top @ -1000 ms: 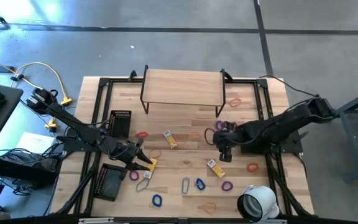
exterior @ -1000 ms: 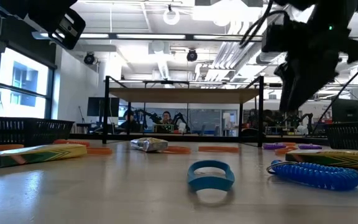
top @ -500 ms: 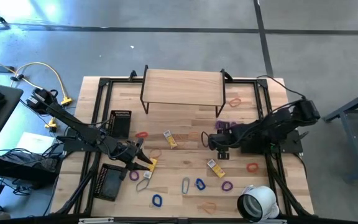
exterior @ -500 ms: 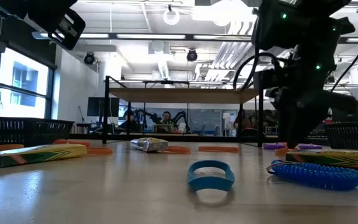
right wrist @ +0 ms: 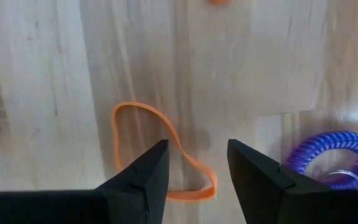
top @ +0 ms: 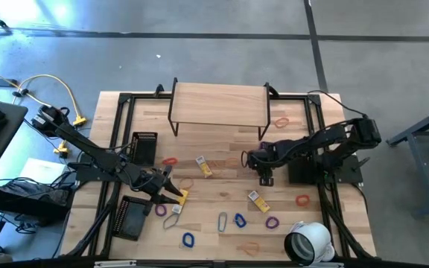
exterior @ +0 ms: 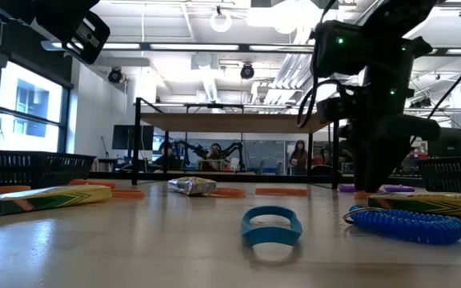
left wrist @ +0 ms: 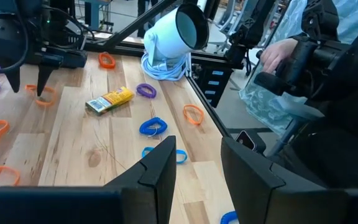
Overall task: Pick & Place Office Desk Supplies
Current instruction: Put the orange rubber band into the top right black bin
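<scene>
Partly behind the right gripper's (right wrist: 194, 171) parted jaws, an orange band (right wrist: 160, 152).

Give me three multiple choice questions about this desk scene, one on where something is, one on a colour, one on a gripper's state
1. Where does the large white tape roll lie in the high view?
A. at the table's bottom edge, toward the right
B. on the raised wooden shelf
C. inside a mesh basket

2. What colour is the band below the right gripper?
A. green
B. orange
C. black

3. How do the right gripper's fingers stand?
A. shut on a yellow packet
B. apart, holding nothing
C. shut on the coil

Answers:
1 A, the roll shows at the table's lower right edge.
2 B, the right wrist view shows an orange loop on the wood, beside a purple coil.
3 B, a gap shows between the two fingers, with the band lying on the table under it.
</scene>
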Controlling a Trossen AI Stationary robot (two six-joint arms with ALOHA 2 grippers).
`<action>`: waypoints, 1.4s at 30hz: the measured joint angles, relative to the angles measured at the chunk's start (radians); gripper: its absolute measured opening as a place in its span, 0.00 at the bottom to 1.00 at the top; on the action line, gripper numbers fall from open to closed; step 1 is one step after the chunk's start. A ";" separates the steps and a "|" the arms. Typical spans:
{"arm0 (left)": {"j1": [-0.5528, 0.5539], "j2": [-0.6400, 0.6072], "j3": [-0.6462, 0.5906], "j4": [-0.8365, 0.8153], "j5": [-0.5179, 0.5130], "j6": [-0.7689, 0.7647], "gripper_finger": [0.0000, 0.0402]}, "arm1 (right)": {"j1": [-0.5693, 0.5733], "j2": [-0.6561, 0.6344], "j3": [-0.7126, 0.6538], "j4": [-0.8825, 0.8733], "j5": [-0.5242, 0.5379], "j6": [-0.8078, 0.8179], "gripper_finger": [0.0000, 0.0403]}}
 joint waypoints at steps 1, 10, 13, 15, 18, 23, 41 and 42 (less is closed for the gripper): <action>0.000 0.000 0.000 0.000 0.000 0.000 0.31 | 0.000 0.000 0.000 -0.001 -0.001 -0.007 0.38; -0.011 0.000 0.000 0.000 0.003 0.001 0.31 | 0.010 0.000 0.000 0.022 -0.001 -0.048 0.38; -0.011 0.000 0.000 0.000 0.002 0.000 0.31 | 0.010 0.016 0.001 0.030 -0.001 -0.048 0.38; -0.011 0.000 0.000 0.000 0.002 0.000 0.31 | 0.010 0.030 0.005 0.034 -0.007 -0.046 0.38; -0.011 0.000 0.000 -0.001 0.002 0.001 0.31 | 0.008 0.065 0.006 0.043 -0.014 -0.052 0.38; -0.011 0.000 -0.001 -0.001 0.002 0.001 0.31 | 0.009 0.095 0.010 0.038 -0.001 -0.084 0.36; -0.011 0.000 -0.001 -0.001 0.000 0.001 0.31 | 0.110 0.009 0.066 -0.087 0.173 -0.079 0.01; -0.011 0.000 -0.001 -0.001 0.000 0.001 0.31 | 0.125 -0.003 0.092 -0.125 0.192 -0.062 0.01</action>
